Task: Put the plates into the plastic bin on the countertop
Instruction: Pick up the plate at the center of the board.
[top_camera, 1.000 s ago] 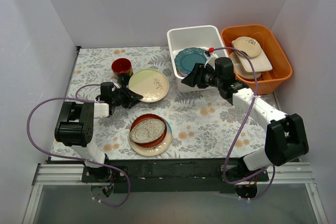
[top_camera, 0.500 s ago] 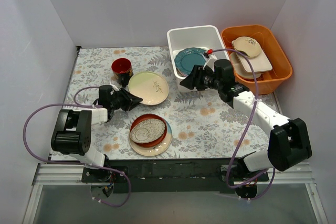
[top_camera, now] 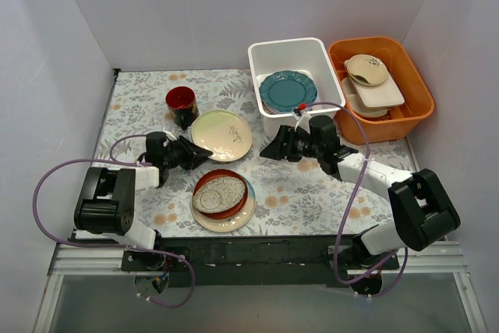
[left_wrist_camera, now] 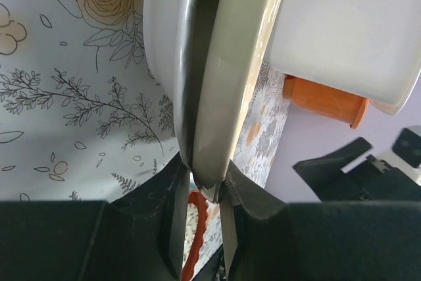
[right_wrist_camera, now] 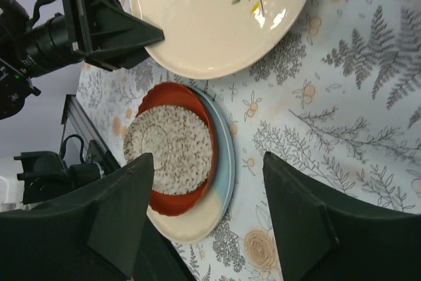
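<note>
My left gripper [top_camera: 196, 153] is shut on the near-left rim of the pale cream plate [top_camera: 222, 131], which it holds by the edge; in the left wrist view [left_wrist_camera: 205, 192] the rim [left_wrist_camera: 217, 83] sits between the fingers. A teal plate [top_camera: 287, 90] lies in the white plastic bin [top_camera: 269, 52]. A red-brown plate with a speckled oval dish [top_camera: 220, 193] sits stacked on a cream-and-blue plate [top_camera: 242, 214] at the front. My right gripper [top_camera: 273, 148] is open and empty above the countertop [top_camera: 312, 185], in front of the bin; its view shows the cream plate [right_wrist_camera: 217, 18] and the stack [right_wrist_camera: 176, 153].
A small dark-red cup [top_camera: 180, 101] stands behind the cream plate. An orange tub [top_camera: 405, 107] with beige and white dishes [top_camera: 368, 76] sits right of the bin. White walls enclose the table.
My right gripper has drawn back out of the bin toward the front left, leaving the teal plate flat inside. My left gripper has closed in on the cream plate's rim.
</note>
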